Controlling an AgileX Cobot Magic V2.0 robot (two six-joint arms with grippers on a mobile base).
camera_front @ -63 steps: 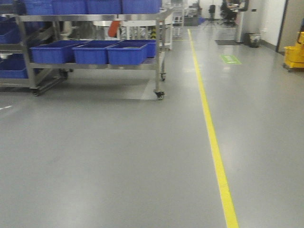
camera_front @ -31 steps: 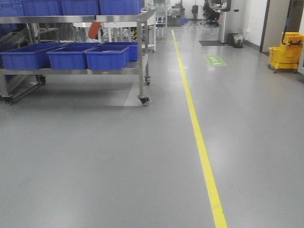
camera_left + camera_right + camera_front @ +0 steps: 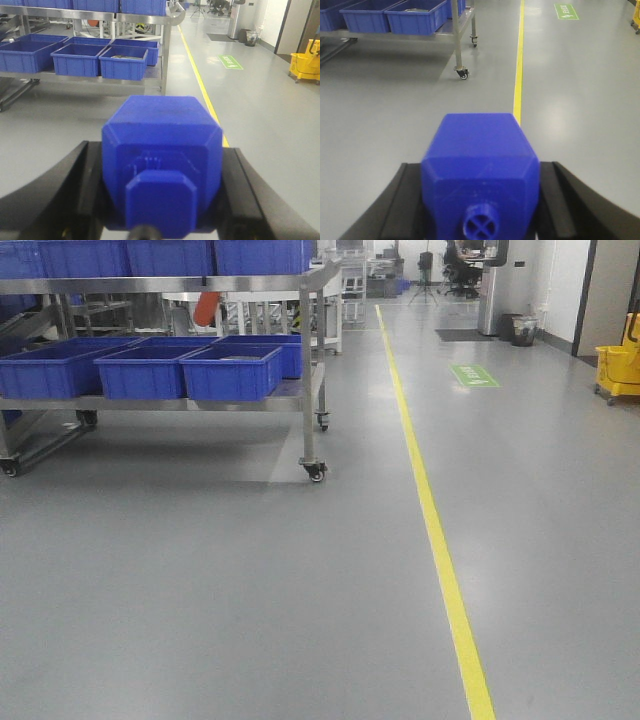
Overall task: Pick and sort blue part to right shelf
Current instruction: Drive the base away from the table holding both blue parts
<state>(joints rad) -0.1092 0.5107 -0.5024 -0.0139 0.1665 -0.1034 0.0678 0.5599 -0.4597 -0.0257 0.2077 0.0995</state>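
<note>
At the left end effector [image 3: 161, 167], the blue part [image 3: 162, 125] sits clamped — flat nub foremost. Right end effector [image 3: 480, 172] is clamped on a round-knobbed block [image 3: 480, 145].

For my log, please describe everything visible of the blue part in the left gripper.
The blue part is a solid-blue block, plastic-looking, with bevelled edges and a low, wide, flat nub facing the left wrist camera. It is clamped between the black fingers of the left gripper, above the grey floor, touching nothing else visible.
</note>
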